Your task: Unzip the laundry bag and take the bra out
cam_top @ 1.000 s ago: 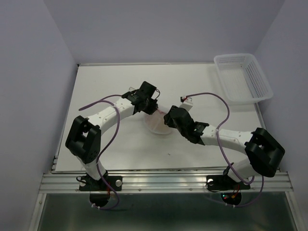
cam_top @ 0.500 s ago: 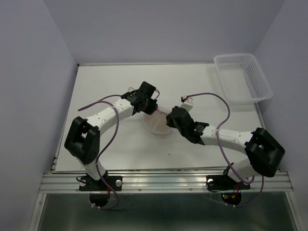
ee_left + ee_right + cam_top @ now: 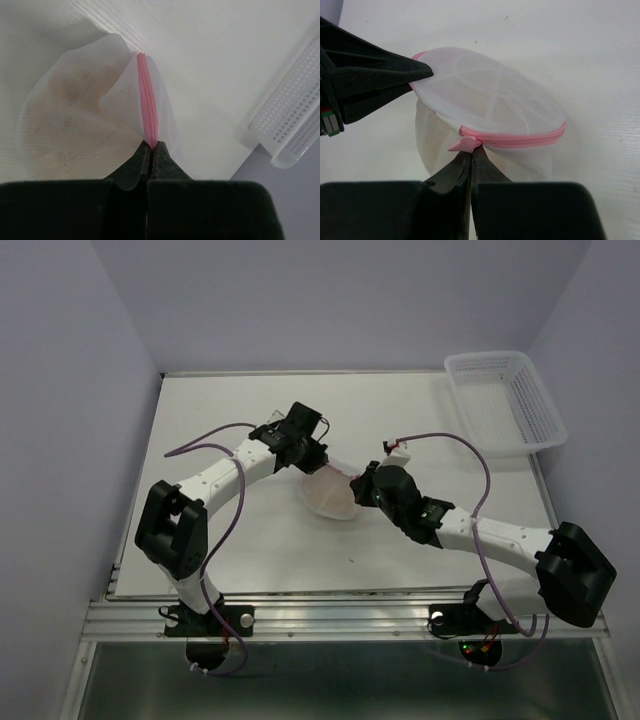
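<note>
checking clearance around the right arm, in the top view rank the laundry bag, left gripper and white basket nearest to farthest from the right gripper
From the right gripper:
1. laundry bag: touching, pinched at its pink zipper pull, just to the left.
2. left gripper: across the bag, clamped on its far-left rim.
3. white basket: far back on the right, well apart.

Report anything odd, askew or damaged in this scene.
Nothing stands out. The bag is held by both arms: left jaws shut on its pink rim, right jaws on the zipper tab. No tear shows; the basket sits upright.
</note>
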Motion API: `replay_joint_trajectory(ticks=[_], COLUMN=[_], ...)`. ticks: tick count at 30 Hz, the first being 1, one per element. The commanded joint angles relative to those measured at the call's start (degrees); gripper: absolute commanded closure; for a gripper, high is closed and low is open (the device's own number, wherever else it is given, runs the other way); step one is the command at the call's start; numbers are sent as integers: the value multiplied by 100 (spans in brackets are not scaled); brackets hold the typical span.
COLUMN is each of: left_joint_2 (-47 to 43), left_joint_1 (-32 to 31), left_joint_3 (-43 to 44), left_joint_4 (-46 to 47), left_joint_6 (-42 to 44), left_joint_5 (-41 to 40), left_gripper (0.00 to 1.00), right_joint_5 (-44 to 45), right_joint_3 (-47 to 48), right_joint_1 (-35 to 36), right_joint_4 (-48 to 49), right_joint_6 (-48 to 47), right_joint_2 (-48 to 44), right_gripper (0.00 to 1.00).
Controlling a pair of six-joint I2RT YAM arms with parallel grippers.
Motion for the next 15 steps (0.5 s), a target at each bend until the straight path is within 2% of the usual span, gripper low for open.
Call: replay_joint_trajectory(ticks=[1, 6, 9, 15], left_joint_2=[237, 510, 520, 274], left_joint_1=[588, 694, 712, 694], left_joint_3=[455, 623, 720, 807], left_joint_4=[-61, 650, 1019, 1241], left_joint_6=[1108, 2398, 2866, 3746], left_joint_5=[-669, -134, 35, -384], left_gripper=[100, 100, 100, 100], right_joint_5=[-145, -629, -1041, -1964], right_joint_3=[-164, -146, -76, 388], right_joint_1=[-349, -640, -930, -1186], right_joint_4=[-679, -1005, -1172, -1409], right_joint_6=[-632, -1064, -1222, -1284], right_joint_2=[-190, -67, 135, 372], right_gripper=[99, 99, 99, 99])
